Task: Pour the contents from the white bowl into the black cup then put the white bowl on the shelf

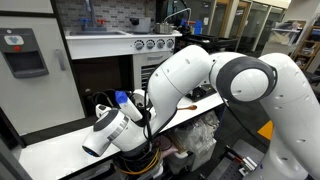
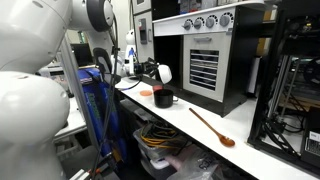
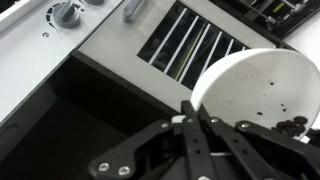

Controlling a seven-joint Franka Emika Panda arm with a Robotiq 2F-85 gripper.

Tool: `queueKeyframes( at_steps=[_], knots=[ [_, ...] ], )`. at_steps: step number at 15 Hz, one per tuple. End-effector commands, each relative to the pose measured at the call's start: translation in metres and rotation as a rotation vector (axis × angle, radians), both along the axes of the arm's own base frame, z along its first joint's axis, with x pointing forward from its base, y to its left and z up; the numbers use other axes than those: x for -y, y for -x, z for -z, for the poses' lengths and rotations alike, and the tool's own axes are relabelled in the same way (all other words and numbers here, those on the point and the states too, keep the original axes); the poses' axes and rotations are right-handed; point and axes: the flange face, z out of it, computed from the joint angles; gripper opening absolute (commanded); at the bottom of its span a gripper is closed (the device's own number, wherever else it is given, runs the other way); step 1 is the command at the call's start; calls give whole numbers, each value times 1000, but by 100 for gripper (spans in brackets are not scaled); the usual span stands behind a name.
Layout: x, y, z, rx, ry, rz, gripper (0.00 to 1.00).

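Observation:
My gripper (image 3: 190,112) is shut on the rim of the white bowl (image 3: 262,88), which it holds tilted in the air. A few dark bits (image 3: 294,126) lie inside the bowl near its lower edge. In an exterior view the bowl (image 2: 165,74) hangs in the gripper (image 2: 155,72) just above the black cup (image 2: 164,98), which stands on the white countertop (image 2: 190,125). The shelf is the floor of the dark recess (image 3: 60,115) in the white cabinet, beside the vent slats; the recess also shows in an exterior view (image 1: 103,78). The arm hides the cup in that view.
A flat orange disc (image 2: 147,92) lies beside the black cup. A wooden spoon (image 2: 212,128) lies further along the countertop. Knobs (image 2: 204,22) line the cabinet top. A small blue-and-white object (image 1: 122,98) sits by the arm. Cables and bins lie under the counter.

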Motion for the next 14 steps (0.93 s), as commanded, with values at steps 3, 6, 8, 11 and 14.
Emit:
queueKeyframes(
  at_steps=[3, 6, 8, 11, 14],
  knots=[
    [2, 5, 2, -4, 67, 2, 1],
    [3, 6, 5, -5, 104, -7, 1],
    [3, 6, 6, -7, 137, -17, 1],
    [4, 8, 8, -8, 184, -28, 1],
    [4, 9, 10, -6, 218, -35, 1]
  ],
)
